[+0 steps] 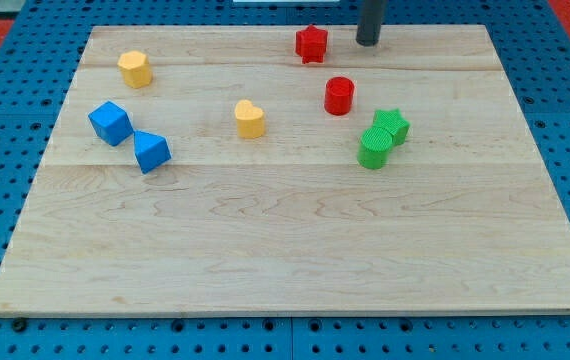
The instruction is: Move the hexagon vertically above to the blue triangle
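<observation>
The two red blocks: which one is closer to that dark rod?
The red star at the view's top, just left of my tip; the red cylinder sits lower.

My tip (368, 42) sits at the view's top, just right of the red star (311, 44), not touching. Yellow hexagon (135, 69) is top left, w/ blue cube (111, 123) below it and blue triangle (151, 152) just beside the cube. Yellow heart (250, 119) mid-board. Red cylinder (339, 96) right of centre; green star (392, 125) and green cylinder (374, 148) below it, prob. touching.
</observation>
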You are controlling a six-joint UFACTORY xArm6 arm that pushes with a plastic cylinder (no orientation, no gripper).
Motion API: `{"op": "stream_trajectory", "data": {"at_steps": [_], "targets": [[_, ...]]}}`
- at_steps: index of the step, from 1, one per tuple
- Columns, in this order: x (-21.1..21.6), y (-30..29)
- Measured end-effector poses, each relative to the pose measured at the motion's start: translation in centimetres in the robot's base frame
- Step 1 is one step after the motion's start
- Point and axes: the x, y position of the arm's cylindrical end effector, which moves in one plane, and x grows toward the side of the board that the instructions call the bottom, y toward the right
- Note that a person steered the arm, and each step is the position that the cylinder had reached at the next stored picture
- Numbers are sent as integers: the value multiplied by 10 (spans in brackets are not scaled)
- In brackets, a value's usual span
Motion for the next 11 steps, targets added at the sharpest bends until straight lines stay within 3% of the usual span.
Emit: {"op": "stream_trajectory", "data": {"at_steps": [1, 3, 4, 6, 9, 10, 11], "targets": [[6, -49], [67, -160], [64, -166], [43, -271], [88, -323], [74, -359], [106, -389]]}}
